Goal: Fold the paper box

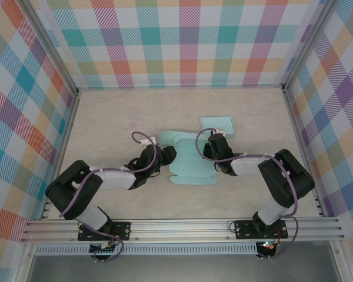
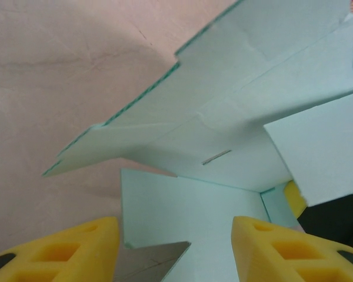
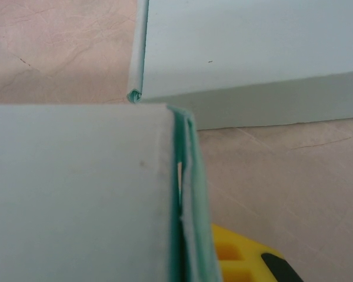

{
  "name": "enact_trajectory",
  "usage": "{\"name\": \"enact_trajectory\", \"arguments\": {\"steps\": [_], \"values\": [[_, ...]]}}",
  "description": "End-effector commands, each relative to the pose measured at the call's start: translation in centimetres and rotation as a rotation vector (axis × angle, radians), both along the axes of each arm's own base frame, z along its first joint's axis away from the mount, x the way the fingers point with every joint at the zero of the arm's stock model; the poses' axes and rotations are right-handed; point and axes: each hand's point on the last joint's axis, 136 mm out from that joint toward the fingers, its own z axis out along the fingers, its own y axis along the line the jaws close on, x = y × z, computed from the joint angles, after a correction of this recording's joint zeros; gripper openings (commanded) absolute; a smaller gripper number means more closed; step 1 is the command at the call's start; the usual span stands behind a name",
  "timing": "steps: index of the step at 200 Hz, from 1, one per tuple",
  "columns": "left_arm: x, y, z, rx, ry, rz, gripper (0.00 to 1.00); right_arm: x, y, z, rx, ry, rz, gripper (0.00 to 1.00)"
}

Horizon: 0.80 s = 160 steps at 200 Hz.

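The paper box (image 1: 191, 168) is a pale mint die-cut sheet lying partly folded at the table's middle. My left gripper (image 1: 165, 155) is at its left side. In the left wrist view the paper box (image 2: 253, 88) has flaps raised, and one flat flap lies between the yellow fingers (image 2: 76, 249) of my left gripper (image 2: 176, 247), which stand apart and clear of it. My right gripper (image 1: 213, 151) is at the sheet's right end. In the right wrist view it is my right gripper (image 3: 191, 252) that pinches a doubled upright wall of the paper box (image 3: 76, 194); one finger is hidden behind it.
A second mint box (image 1: 217, 123), folded up, stands just beyond my right gripper, and shows close ahead in the right wrist view (image 3: 253, 53). Checked walls enclose the table on three sides. Bare tabletop (image 1: 106, 117) stretches to the far left.
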Motion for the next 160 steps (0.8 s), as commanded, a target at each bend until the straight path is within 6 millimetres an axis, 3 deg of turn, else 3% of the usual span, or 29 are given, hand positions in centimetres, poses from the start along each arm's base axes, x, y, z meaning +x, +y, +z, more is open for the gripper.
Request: {"name": "enact_trajectory", "arguments": {"steps": [1,45,89,107,115,137,160], "values": [[0.7,-1.4,1.0,-0.04,-0.022,-0.015,0.53,-0.2,0.9,1.2,0.027,-0.012,0.022,0.0],[0.8,-2.5,0.7,-0.061,-0.012,-0.047,0.51,-0.1,1.0,1.3,0.025,-0.013,0.028,0.0],[0.9,-3.7,1.3,-0.081,-0.03,-0.085,0.4,-0.2,1.3,1.0,0.028,-0.009,0.032,0.0],[0.9,-3.4,1.5,-0.076,-0.037,-0.062,0.39,-0.2,1.3,0.9,0.026,-0.007,0.031,0.0],[0.8,-2.8,1.3,-0.064,-0.027,-0.031,0.42,-0.3,1.3,0.9,0.025,-0.005,0.031,0.0],[0.5,-0.7,0.6,-0.031,0.004,0.053,0.64,-0.3,1.2,0.7,0.019,-0.005,0.032,0.0],[0.1,0.0,0.0,-0.014,0.022,0.072,0.7,-0.3,1.2,0.7,0.021,-0.005,0.031,0.0]]}}
